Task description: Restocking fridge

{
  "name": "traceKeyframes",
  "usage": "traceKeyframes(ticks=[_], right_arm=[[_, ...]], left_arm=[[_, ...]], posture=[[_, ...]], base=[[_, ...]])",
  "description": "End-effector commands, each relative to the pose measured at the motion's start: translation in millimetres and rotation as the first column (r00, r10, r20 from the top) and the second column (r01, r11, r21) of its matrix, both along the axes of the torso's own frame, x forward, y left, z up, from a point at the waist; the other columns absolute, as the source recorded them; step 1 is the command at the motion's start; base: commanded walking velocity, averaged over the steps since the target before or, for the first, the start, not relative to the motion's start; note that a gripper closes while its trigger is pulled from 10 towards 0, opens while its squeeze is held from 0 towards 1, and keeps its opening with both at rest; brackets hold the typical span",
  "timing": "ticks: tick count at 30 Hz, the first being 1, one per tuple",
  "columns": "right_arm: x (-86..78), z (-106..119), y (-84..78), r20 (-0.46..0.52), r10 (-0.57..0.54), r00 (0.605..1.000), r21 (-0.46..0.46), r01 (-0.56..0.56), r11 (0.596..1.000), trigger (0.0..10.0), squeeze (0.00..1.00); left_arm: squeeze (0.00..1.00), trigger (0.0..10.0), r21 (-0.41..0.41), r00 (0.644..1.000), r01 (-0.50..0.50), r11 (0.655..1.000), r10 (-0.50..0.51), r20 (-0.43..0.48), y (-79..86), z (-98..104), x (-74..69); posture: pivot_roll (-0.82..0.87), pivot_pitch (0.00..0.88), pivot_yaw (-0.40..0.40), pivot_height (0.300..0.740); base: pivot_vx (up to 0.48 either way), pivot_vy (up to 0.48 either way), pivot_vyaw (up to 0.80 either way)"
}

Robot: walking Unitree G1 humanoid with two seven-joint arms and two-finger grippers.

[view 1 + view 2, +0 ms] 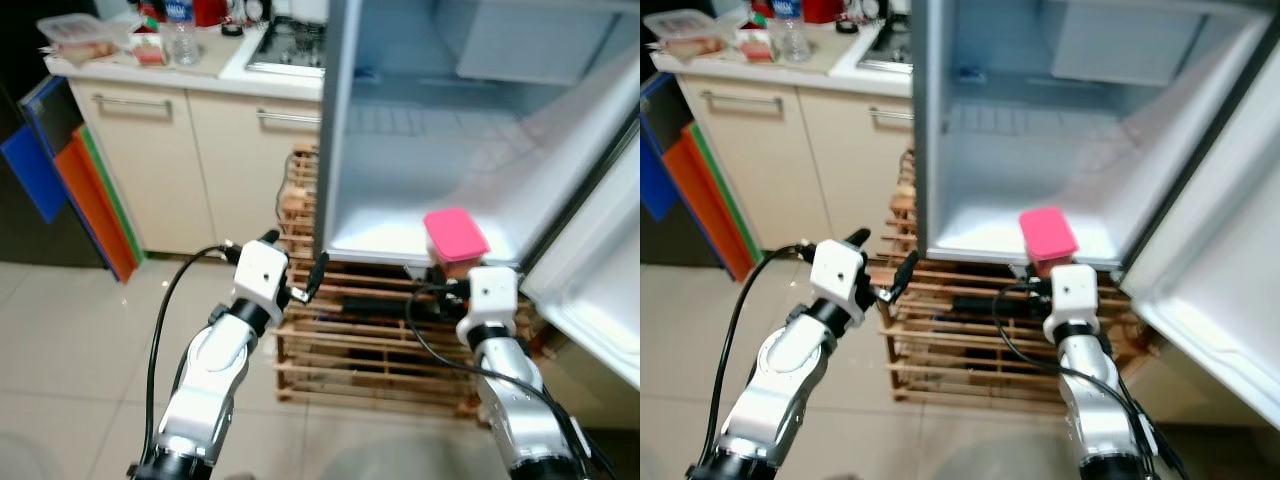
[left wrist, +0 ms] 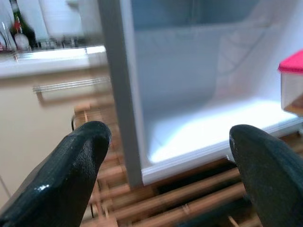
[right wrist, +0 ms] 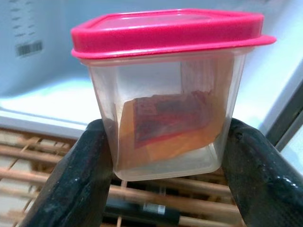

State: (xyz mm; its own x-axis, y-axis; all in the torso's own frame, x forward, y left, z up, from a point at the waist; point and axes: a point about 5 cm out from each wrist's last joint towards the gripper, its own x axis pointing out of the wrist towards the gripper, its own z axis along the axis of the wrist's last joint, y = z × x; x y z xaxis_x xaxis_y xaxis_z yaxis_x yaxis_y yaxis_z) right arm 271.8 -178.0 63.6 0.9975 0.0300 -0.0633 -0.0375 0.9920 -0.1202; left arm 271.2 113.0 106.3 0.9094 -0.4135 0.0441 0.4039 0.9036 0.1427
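Observation:
A clear plastic container with a pink lid (image 1: 456,236) holds something red and orange (image 3: 165,123). My right gripper (image 3: 165,156) is shut on its lower walls, one black finger on each side. It hangs at the front lip of the open fridge (image 1: 400,150), just above the bottom white shelf (image 1: 385,235). My left gripper (image 1: 296,265) is open with nothing between its fingers (image 2: 75,161), left of the fridge's grey side wall (image 2: 118,90), pointing at the shelf.
The fridge stands on a wooden slat pallet (image 1: 350,350). Its door (image 1: 600,290) swings open at the right. To the left a cream cabinet (image 1: 180,160) carries a counter with a stove (image 1: 288,45), a bottle (image 1: 182,40) and food packs (image 1: 75,35). Coloured boards (image 1: 70,170) lean beside it.

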Motion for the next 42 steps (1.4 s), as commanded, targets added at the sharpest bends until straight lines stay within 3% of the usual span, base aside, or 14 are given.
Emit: traceKeyframes(ticks=[1, 16, 23, 31, 34, 42], right_arm=[[2.5, 7.4, 0.5, 0.032, 0.016, 0.999, 0.008, -0.017, 1.000, 0.0, 0.00], [21.1, 34.1, -59.2, 0.106, -0.122, 0.987, -0.057, 0.129, 0.990, 0.0, 0.00], [14.9, 29.4, -46.7, 0.093, -0.042, 0.995, -0.057, 0.047, 0.997, 0.0, 0.00], [11.6, 24.0, -40.6, 0.069, -0.085, 0.994, 0.014, 0.084, 0.996, 0.0, 0.00], [8.8, 22.9, -31.0, 0.064, -0.086, 0.994, 0.047, 0.083, 0.995, 0.0, 0.00], [7.0, 22.4, -22.7, 0.064, -0.081, 0.995, 0.044, 0.079, 0.996, 0.0, 0.00]], left_arm=[[0.00, 10.0, 0.000, 1.000, 0.002, 1.000, -0.002, 0.017, 0.8, 4.8, 2.7], [0.00, 10.0, -0.002, 0.999, 0.040, 0.999, -0.040, 0.032, -6.3, 12.4, 14.4], [0.00, 10.0, -0.008, 0.998, 0.053, 0.999, -0.052, 0.027, -10.8, 11.8, 14.3], [0.00, 10.0, -0.038, 1.000, 0.018, 0.999, -0.018, 0.011, -10.1, 14.2, 17.8], [0.00, 10.0, -0.029, 1.000, 0.006, 1.000, -0.006, 0.010, -9.4, 14.5, 18.7], [0.00, 10.0, -0.047, 1.000, 0.011, 0.999, -0.012, -0.002, -12.0, 12.0, 19.2]], posture=[[0.02, 0.000, -0.018, 0.740], [-0.04, 0.000, 0.017, 0.740], [-0.06, 0.000, 0.019, 0.740], [-0.05, 0.000, 0.017, 0.740], [-0.05, 0.000, 0.017, 0.740], [-0.06, 0.000, 0.015, 0.740]], base=[[0.000, 0.000, 0.00], [0.000, 0.000, 0.00], [0.000, 0.000, 0.00], [0.000, 0.000, 0.00], [0.000, 0.000, 0.00], [0.000, 0.000, 0.00]])
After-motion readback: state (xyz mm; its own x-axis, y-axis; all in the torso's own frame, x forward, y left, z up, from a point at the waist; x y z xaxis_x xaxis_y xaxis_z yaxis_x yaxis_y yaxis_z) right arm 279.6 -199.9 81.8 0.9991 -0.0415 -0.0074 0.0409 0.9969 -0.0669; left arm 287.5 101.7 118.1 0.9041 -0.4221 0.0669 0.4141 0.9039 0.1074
